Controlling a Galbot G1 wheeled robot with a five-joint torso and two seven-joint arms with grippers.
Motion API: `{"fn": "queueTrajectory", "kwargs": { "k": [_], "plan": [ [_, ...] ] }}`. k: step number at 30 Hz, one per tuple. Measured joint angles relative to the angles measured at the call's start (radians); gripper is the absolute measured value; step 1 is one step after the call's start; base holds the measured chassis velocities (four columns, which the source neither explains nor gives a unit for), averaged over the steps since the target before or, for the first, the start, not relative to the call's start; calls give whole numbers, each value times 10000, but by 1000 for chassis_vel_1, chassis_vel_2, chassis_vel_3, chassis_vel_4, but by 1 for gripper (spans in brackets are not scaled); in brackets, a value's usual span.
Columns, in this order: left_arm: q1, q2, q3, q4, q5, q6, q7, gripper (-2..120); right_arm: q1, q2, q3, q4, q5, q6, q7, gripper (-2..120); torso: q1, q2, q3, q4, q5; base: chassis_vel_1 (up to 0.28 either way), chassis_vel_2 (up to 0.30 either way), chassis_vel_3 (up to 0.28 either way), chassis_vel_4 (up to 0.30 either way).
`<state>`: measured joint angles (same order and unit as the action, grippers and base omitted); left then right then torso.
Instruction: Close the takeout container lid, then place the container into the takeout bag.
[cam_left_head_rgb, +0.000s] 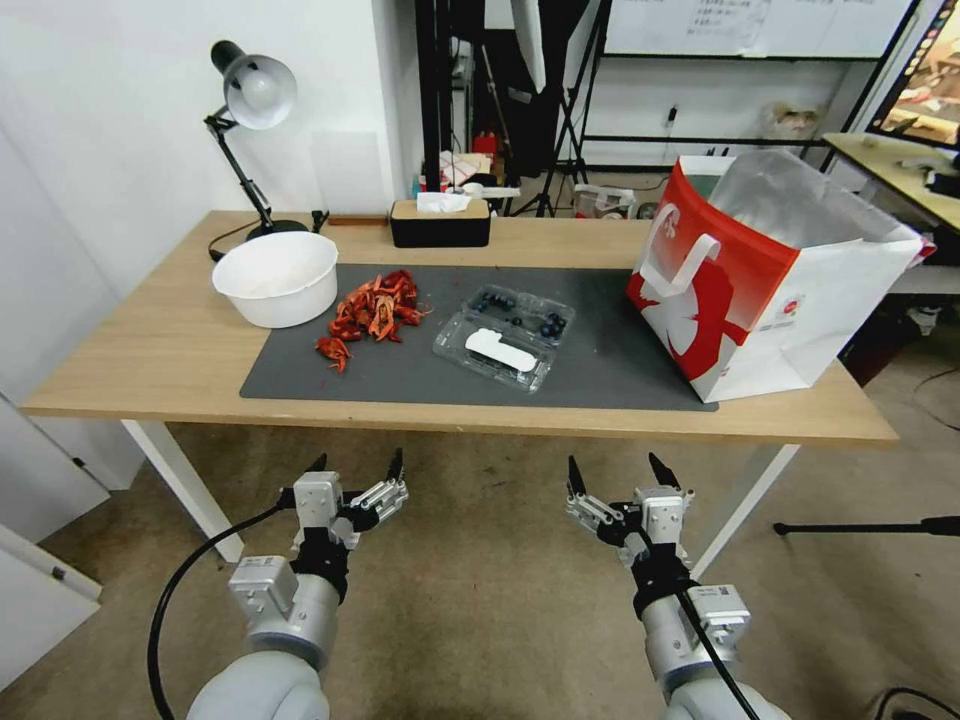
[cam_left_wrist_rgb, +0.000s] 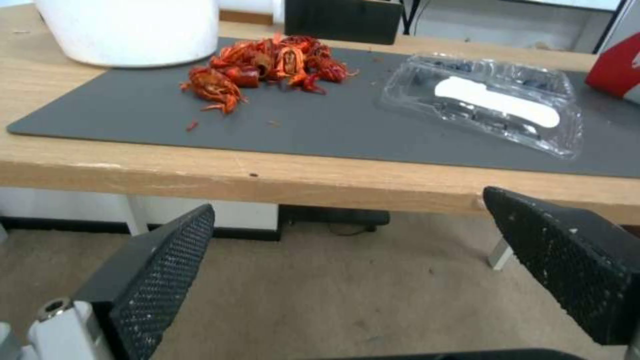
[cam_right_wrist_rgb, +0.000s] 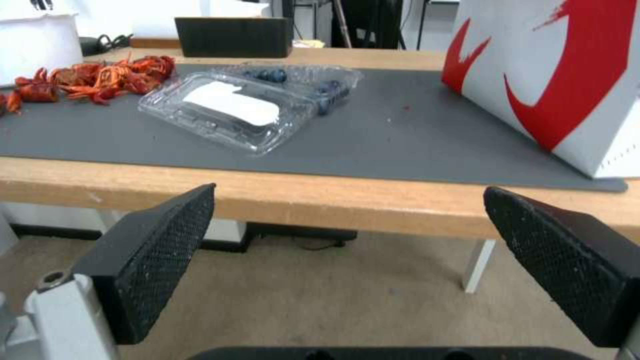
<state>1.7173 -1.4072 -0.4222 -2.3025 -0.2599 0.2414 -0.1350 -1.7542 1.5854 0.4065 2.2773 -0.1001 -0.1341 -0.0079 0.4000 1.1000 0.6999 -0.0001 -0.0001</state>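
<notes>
No readable writing is seen: the sticker on the lid (cam_left_head_rgb: 500, 350) is blank white, and the bag (cam_left_head_rgb: 770, 270) carries only red shapes and a small red mark too small to be read. The container (cam_left_head_rgb: 505, 337) is found at the centre of the head view, lying open on the grey mat (cam_left_head_rgb: 600, 360), its lid half nearer the table edge and a few dark berries in the far half. The bag is stood upright at the right of the frame, on the mat's right end, well apart from the container. At the lower edge, below the table (cam_left_head_rgb: 150, 340), the left gripper (cam_left_head_rgb: 357, 465) and right gripper (cam_left_head_rgb: 612, 468) are held side by side, pointed toward the table, jaws spread and nothing grasped.
</notes>
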Motion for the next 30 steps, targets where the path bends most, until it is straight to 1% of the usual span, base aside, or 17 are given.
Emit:
{"fn": "queueTrajectory", "kwargs": {
  "k": [4, 6, 8, 11, 12, 14, 15, 17, 18, 21, 22, 23, 26, 27, 30],
  "plan": [
    [-21, 32, -68, 49, 3, -5, 35, 100, 274, -143, 74, -87, 17, -66, -96, 100, 0, 0, 0, 1, 0, 0, 0, 0, 0],
    [-41, 50, -128, 102, 10, -49, 52, 100, 873, -419, 149, -289, 160, -214, -252, 100, 0, 0, 0, 0, 1, 0, 0, 0, 0],
    [-44, 50, -141, 107, 14, -63, 52, 100, 1034, -488, 153, -346, 202, -242, -279, 100, 0, 0, 0, 0, 0, 0, 0, 0, 0],
    [-73, 50, -227, 125, 16, -140, 50, 100, 2062, -883, 125, -834, 501, -416, -320, 100, 0, -1, 1, 0, 2, 0, 0, 0, 0],
    [-73, 50, -227, 125, 16, -140, 50, 100, 2062, -883, 125, -834, 501, -416, -320, 100, 0, -1, 1, 0, 2, 0, 0, 0, 0],
    [-55, 52, -267, 157, 20, -208, 47, 100, 2669, -1143, 16, -1182, 638, -464, -255, 100, 1, 0, 1, 2, 1, 0, 0, 0, 0],
    [-55, 52, -267, 157, 20, -208, 47, 100, 2669, -1143, 16, -1182, 638, -464, -255, 100, 1, 0, 1, 2, 1, 0, 0, 0, 0],
    [-51, 57, -302, 294, 67, -386, 17, 100, 3228, -1350, -134, -1449, 760, -642, -106, 100, 1, 0, 1, 0, 1, 0, 0, 0, 0],
    [-51, 57, -302, 294, 67, -386, 17, 100, 3228, -1350, -134, -1449, 760, -642, -106, 100, 1, 0, 1, 0, 1, 0, 0, 0, 0],
    [-77, 11, -354, 367, 77, -446, -5, 100, 3958, -1559, -351, -1807, 812, -1005, 184, 100, 0, 0, 2, -2, 1, 0, 0, 0, 0],
    [-78, -9, -359, 383, 84, -451, -5, 100, 4194, -1611, -401, -1922, 811, -1086, 317, 100, 0, 0, 1, 1, 1, 0, 0, 0, 0],
    [-78, -9, -359, 383, 84, -451, -5, 100, 4194, -1611, -401, -1922, 811, -1086, 317, 100, 0, 0, 1, 1, 1, 0, 0, 0, 0],
    [-58, -72, -351, 452, 123, -482, -5, 100, 5103, -1877, -614, -2430, 861, -1583, 848, 100, 1, -1, 1, 2, 2, 0, 0, 0, 0],
    [-58, -72, -351, 452, 123, -482, -5, 100, 5103, -1877, -614, -2430, 861, -1583, 848, 100, 1, -1, 1, 2, 2, 0, 0, 0, 0],
    [-57, -78, -348, 562, 221, -465, -7, 100, 6138, -2183, -804, -3159, 1031, -2245, 1477, 100, 0, -1, 2, 2, -1, 0, 0, 0, 0]
  ]
}}
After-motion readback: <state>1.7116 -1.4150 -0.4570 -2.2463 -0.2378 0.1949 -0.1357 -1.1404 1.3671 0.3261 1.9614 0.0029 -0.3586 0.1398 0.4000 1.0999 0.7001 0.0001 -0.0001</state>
